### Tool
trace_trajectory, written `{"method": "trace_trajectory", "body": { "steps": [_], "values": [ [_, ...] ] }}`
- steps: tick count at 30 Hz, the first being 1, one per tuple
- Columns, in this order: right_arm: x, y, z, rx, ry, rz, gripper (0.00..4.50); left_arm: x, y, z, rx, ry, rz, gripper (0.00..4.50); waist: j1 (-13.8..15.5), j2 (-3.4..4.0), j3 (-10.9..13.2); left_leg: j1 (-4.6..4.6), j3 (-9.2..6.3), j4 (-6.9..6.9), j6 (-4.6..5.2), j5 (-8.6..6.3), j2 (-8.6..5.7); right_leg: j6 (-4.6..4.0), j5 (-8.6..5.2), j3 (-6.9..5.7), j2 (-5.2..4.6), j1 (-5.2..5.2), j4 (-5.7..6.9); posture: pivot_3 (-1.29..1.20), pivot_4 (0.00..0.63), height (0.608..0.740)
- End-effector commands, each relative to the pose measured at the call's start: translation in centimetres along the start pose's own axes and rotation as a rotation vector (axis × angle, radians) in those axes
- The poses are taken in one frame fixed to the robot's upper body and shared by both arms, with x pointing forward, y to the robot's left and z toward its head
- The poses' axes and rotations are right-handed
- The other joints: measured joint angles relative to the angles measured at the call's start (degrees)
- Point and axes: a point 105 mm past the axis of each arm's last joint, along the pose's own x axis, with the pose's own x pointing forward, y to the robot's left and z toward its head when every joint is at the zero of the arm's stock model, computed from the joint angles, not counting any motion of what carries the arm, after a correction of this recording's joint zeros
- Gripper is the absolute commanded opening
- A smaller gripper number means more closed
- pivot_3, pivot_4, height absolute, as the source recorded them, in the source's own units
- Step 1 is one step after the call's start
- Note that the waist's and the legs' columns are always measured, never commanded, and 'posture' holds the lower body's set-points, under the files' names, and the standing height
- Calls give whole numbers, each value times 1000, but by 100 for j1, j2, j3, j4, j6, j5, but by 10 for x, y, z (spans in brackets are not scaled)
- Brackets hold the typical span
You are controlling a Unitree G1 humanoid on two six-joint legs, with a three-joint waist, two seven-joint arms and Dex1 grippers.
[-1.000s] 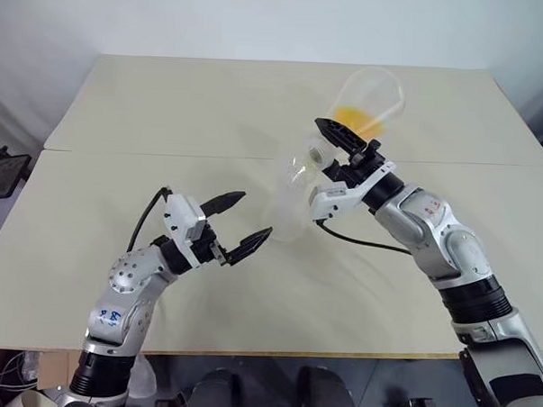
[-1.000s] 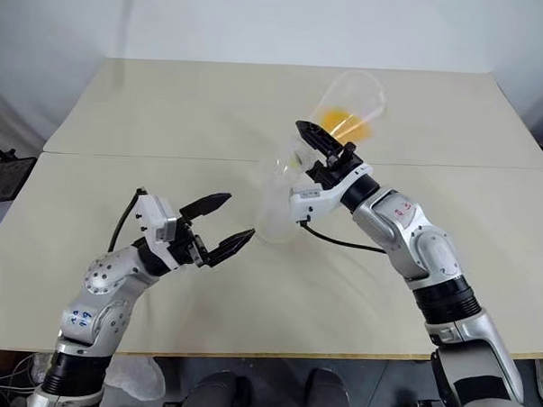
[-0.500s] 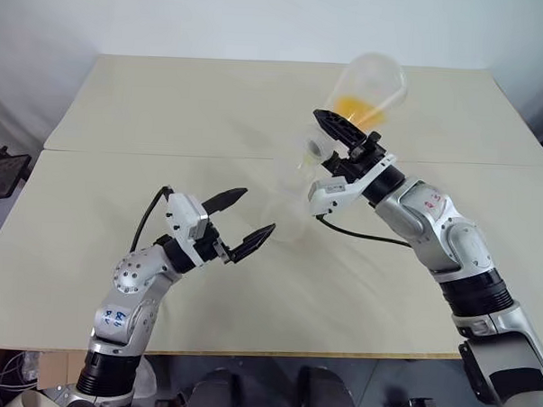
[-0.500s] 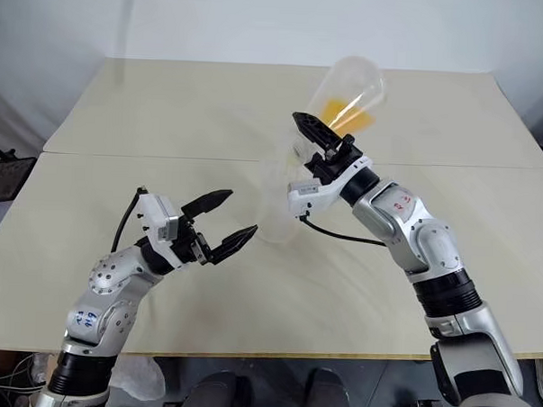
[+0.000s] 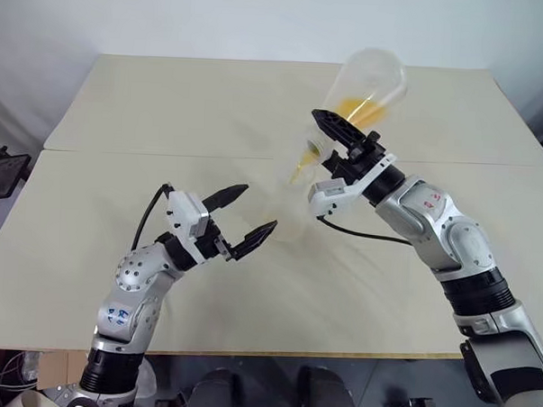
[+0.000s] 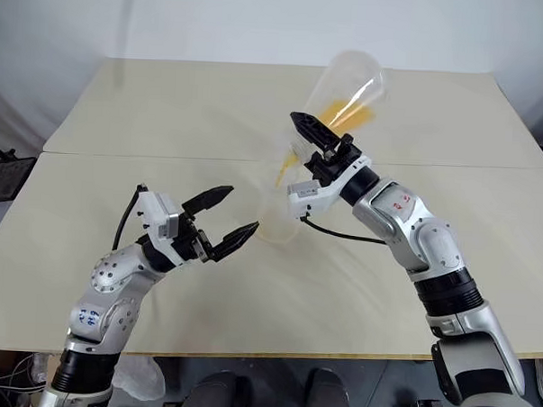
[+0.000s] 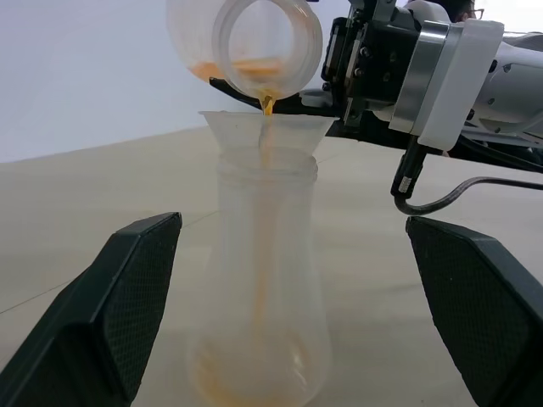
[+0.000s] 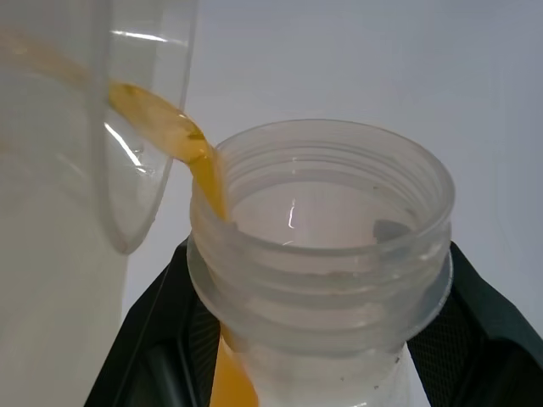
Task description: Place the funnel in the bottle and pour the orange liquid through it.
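Your left tool [image 5: 248, 222] hangs over the near half of the table [image 5: 122, 107] with its two black fingers spread wide and nothing between them; it points toward the bottle but stands apart from it.

Just past those fingertips the bottle [image 7: 259, 297] stands upright on the table, clear and hard to make out from the head views. From the left wrist you can see the funnel [image 7: 263, 136] seated in its mouth, cone up, with a thin pool of orange liquid [image 7: 254, 386] at the bottle's base.

Above the funnel your right tool [image 5: 337, 139] is clamped shut around the neck of a clear flask [image 5: 371, 82], which is tipped with its mouth down toward the funnel and its broad base raised toward the far side of the table. Liquid lies along the flask's lower wall, and a narrow orange stream falls from its threaded mouth into the funnel and down inside the bottle.
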Motion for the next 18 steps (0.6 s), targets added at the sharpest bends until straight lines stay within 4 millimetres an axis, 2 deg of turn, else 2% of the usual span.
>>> {"method": "trace_trajectory", "body": {
  "steps": [1,18],
  "values": [
    [2,-23,-1,-50,-12,-81,2467,3,-2,5,26,-28,-10,4500,1,0,0,0,0,0,0,0,0,0,0,0,0,0,0,0,150,740],
    [3,-24,3,-60,-20,-97,2467,4,-2,4,26,-34,-12,4500,1,0,0,0,0,0,0,0,0,0,0,0,0,0,0,0,150,740]
  ]
}}
